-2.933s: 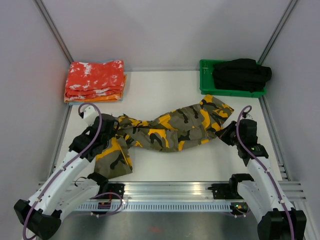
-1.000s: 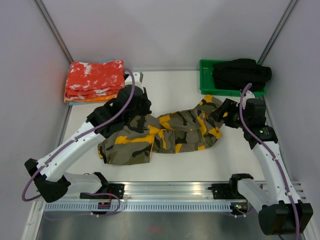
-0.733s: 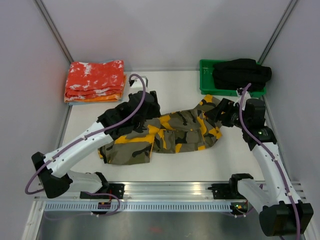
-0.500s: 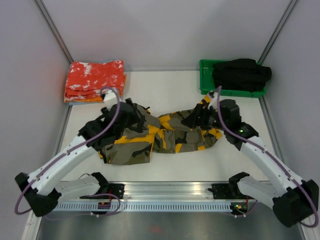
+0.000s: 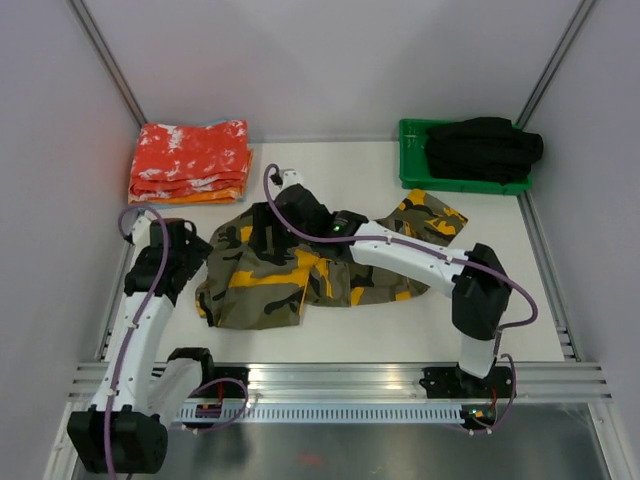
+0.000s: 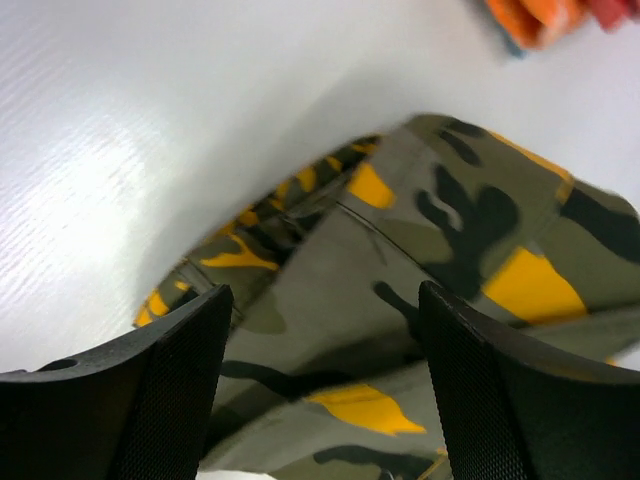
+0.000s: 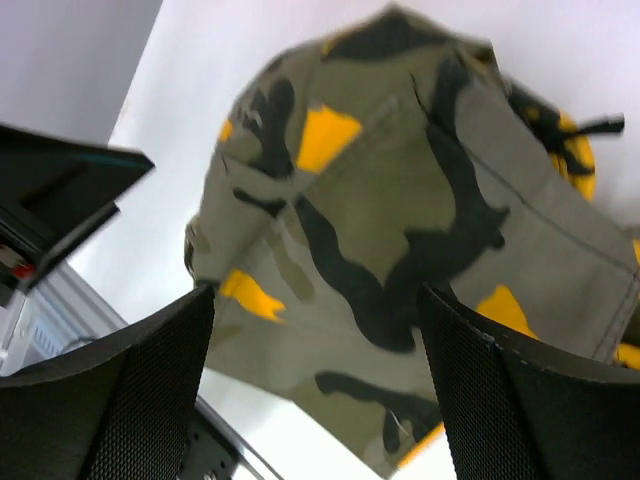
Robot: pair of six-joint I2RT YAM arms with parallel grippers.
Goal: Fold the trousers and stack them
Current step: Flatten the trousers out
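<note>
One pair of olive-grey, black and yellow-orange camouflage cloth trousers [image 5: 300, 280] lies mid-bench in front of you, bunched at the left, with one leg end reaching toward the one green plastic tray [image 5: 412, 178]. That tray holds one plain black garment [image 5: 483, 147]. One stack of red-orange white-speckled folded cloths [image 5: 190, 162] sits far left on the white bench [image 5: 340, 180]. Two arms: the right end effector [image 7: 318, 295] is extended across, above the trousers' left part, fingers spread and empty. The left end effector [image 6: 325, 295] is over their left edge, also spread, pinching nothing.

Camouflage trousers [image 5: 300, 275] lie partly folded, crumpled across the table's middle.
</note>
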